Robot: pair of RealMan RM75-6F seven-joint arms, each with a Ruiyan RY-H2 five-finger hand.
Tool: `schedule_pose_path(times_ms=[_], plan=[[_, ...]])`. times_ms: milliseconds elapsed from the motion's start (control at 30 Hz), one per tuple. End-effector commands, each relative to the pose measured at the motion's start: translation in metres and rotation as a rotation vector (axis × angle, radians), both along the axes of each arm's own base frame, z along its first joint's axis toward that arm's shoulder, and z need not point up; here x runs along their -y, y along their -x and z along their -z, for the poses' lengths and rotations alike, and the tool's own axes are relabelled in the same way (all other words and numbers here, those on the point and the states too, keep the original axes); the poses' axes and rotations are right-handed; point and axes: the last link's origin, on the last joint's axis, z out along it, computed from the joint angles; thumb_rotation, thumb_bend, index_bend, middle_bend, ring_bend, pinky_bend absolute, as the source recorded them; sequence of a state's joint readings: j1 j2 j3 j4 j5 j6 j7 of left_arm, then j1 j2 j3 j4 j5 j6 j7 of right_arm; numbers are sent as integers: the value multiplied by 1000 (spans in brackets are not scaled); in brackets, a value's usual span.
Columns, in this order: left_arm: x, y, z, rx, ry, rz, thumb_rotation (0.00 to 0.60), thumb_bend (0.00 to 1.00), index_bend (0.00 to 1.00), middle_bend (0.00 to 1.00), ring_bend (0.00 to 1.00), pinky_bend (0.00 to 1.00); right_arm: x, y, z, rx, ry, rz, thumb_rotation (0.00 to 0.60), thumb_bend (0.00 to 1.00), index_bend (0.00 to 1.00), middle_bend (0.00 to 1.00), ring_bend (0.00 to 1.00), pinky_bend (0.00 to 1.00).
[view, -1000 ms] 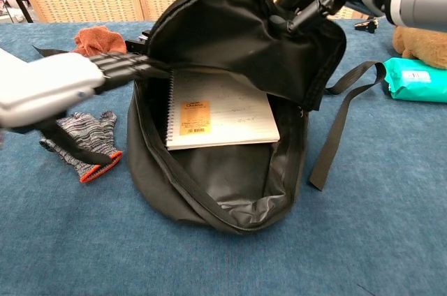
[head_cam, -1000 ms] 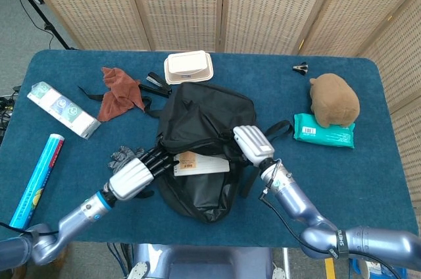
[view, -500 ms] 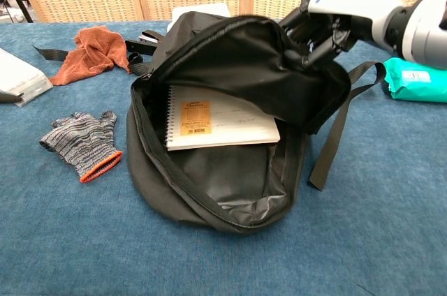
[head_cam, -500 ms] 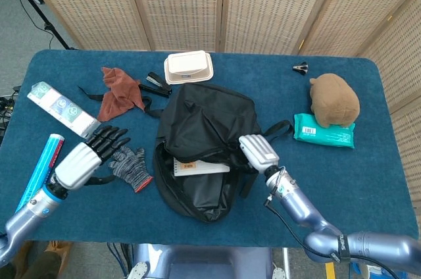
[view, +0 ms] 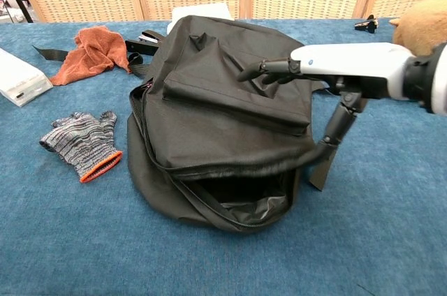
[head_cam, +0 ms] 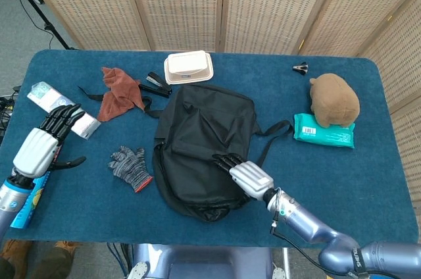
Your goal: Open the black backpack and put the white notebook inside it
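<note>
The black backpack (head_cam: pixel 204 144) lies in the middle of the table, and its top flap (view: pixel 230 111) is down over the opening. Only a narrow gap shows at the near end, and the white notebook is hidden from both views. My right hand (head_cam: pixel 240 172) hovers flat over the near right part of the flap, fingers (view: pixel 265 69) stretched out and holding nothing. My left hand (head_cam: pixel 45 141) is far off at the table's left edge, fingers spread and empty. It does not show in the chest view.
A grey glove (head_cam: pixel 130 166) lies left of the backpack, with an orange cloth (head_cam: pixel 118 91), a stapler (head_cam: pixel 156 83) and a white box (head_cam: pixel 189 67) behind. A white packet (head_cam: pixel 56 104) and a blue tube (head_cam: pixel 29 193) sit by my left hand. A brown plush (head_cam: pixel 335 99) and a teal pack (head_cam: pixel 323 131) are at the right.
My right hand let go of the flap, which dropped over the opening and covered the notebook. My left hand drew back from the backpack to the table's left edge.
</note>
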State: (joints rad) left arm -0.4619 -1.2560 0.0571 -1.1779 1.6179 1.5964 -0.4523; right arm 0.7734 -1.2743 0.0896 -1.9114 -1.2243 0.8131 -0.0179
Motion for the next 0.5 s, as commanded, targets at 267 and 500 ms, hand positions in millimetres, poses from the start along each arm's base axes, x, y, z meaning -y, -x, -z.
schedule_pose_path(times_ms=[267, 500], plan=[[27, 13, -25, 146, -62, -137, 600, 0, 0, 0, 0, 79, -34, 53, -63, -81, 189, -51, 600, 0, 5, 0, 0, 0], [59, 29, -34, 153, -80, -284, 600, 0, 0, 0, 0, 59, -38, 124, -116, -217, 544, -55, 600, 0, 0, 0, 0, 0]])
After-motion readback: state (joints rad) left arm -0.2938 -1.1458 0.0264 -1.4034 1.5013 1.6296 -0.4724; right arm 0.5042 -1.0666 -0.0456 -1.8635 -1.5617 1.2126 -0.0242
